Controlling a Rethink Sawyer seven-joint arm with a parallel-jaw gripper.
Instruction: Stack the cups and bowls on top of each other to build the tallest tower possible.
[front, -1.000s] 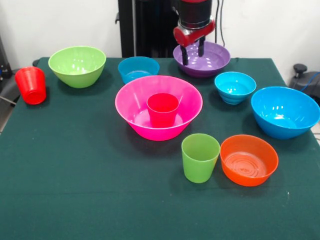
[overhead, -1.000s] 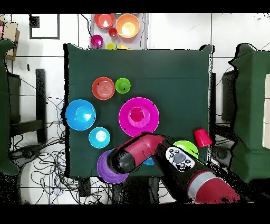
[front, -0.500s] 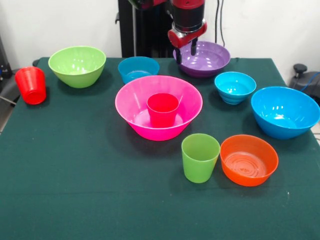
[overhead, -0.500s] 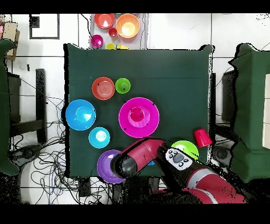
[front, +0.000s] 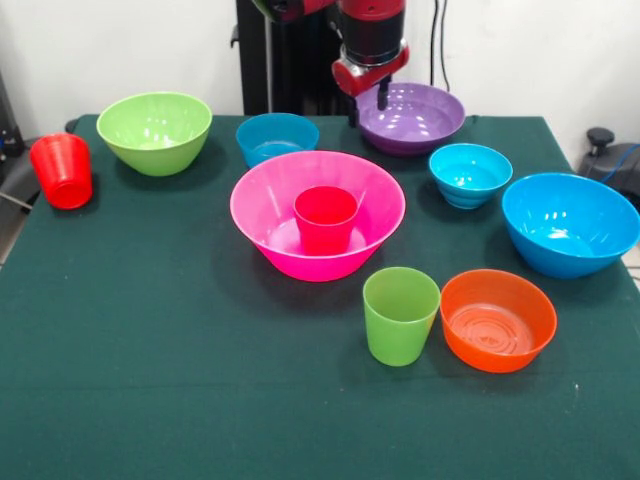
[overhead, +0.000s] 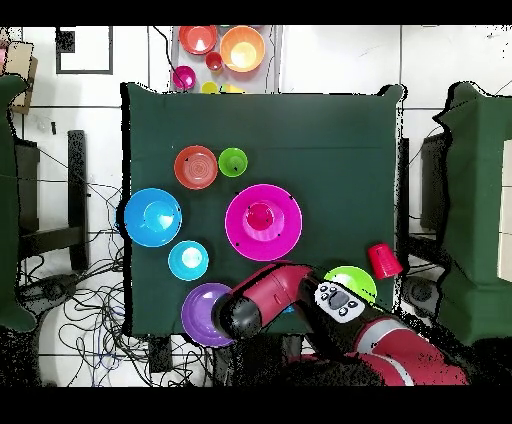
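Since a second ago the end effector (front: 366, 100) has sunk and slid left, off the purple bowl (front: 411, 117) to its left rim, fingers spread and empty. The purple bowl has shifted slightly right. The tower so far is the hot pink bowl (front: 270, 205) at mid-counter holding the crimson-pink cup (front: 325, 218), at seven o'clock from the purple bowl. A rim pinch may tip or skid that shallow bowl.
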